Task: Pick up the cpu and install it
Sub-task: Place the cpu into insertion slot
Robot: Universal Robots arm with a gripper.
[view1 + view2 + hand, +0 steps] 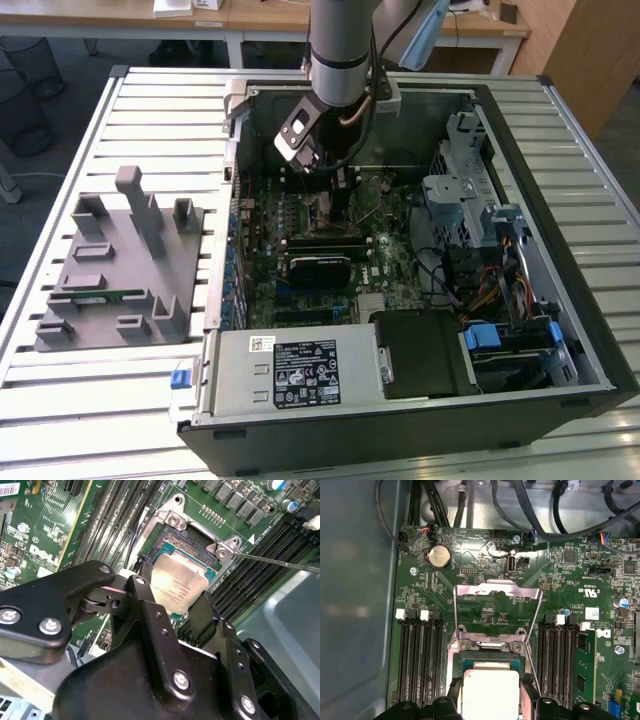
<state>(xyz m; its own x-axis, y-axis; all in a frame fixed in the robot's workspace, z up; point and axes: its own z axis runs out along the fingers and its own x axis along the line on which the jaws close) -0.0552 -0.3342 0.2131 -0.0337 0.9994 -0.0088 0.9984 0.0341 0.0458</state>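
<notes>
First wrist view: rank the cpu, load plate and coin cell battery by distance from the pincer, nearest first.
1. cpu: gripped in the pincer itself.
2. load plate: hinged open, just beyond the cpu.
3. coin cell battery: farthest, out past the load plate.

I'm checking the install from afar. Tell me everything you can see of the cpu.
The cpu is a small flat square chip with a pale silver metal top bearing faint print and a thin darker rim. It lies flat over the open socket, and the gripper is closed on two opposite edges. Whether it is fully seated cannot be told.
</notes>
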